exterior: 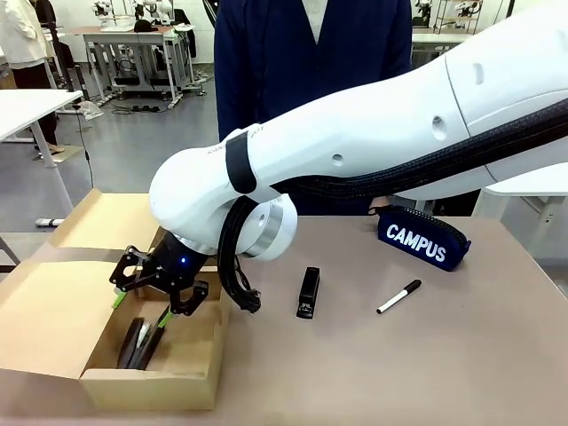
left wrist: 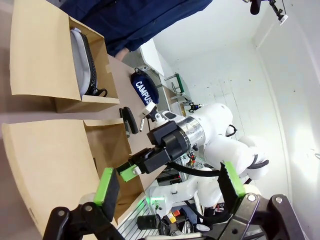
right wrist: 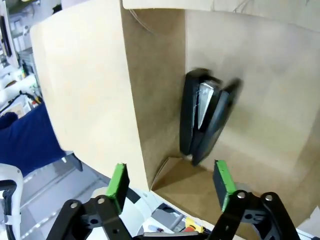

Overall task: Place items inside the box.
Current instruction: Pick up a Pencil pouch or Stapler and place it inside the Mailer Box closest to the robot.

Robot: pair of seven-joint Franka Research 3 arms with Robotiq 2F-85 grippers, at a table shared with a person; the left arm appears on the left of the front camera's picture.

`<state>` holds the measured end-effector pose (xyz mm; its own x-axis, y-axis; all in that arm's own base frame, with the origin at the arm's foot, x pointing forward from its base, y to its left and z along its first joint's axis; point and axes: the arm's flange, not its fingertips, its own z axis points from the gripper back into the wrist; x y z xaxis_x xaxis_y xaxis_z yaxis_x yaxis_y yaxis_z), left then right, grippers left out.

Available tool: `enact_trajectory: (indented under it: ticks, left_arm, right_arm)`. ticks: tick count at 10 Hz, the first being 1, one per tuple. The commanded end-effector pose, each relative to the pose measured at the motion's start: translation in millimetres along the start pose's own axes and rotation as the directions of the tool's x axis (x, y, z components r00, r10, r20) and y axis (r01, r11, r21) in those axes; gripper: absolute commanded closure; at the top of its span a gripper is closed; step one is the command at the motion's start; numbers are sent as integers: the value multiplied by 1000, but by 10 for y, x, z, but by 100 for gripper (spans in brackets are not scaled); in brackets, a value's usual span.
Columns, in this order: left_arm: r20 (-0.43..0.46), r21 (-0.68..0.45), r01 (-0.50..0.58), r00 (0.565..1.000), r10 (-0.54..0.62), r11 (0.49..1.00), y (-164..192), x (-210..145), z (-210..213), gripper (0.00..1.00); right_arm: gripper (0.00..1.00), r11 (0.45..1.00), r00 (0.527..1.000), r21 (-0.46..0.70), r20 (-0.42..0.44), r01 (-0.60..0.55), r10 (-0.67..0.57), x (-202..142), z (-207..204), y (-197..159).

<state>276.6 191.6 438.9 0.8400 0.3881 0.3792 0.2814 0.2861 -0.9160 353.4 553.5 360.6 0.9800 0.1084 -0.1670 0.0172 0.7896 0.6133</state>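
The front view is taken from a fixed point on the robot's side and is faced across the surface [exterior: 426,355] toward the person [exterior: 311,53] at the far edge. The box [exterior: 151,377] is seen at lower left. The left wrist view is taken from farther off, along the left hand [left wrist: 169,182], and is rolled sideways. The right wrist view is held close over the box and is aimed down into it past the right hand [right wrist: 170,182]. The box is shared by all three views.
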Motion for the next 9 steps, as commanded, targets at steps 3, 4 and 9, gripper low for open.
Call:
enact_trajectory:
  ticks: [3,4,9]
  left_arm:
    - [14,-19,23,1000,-22,1000,-17,3,-6,0]
    - [14,-19,23,1000,-22,1000,-17,3,-6,0]
    - [14,-19,23,1000,-22,1000,-17,3,-6,0]
  right_arm:
    - [0,999,999,29,23,29,-30,-31,77,-28]
    - [0,999,1000,36,18,22,-23,-38,104,-41]
    - [0,999,997,44,-72,-24,27,-340,947,-384]
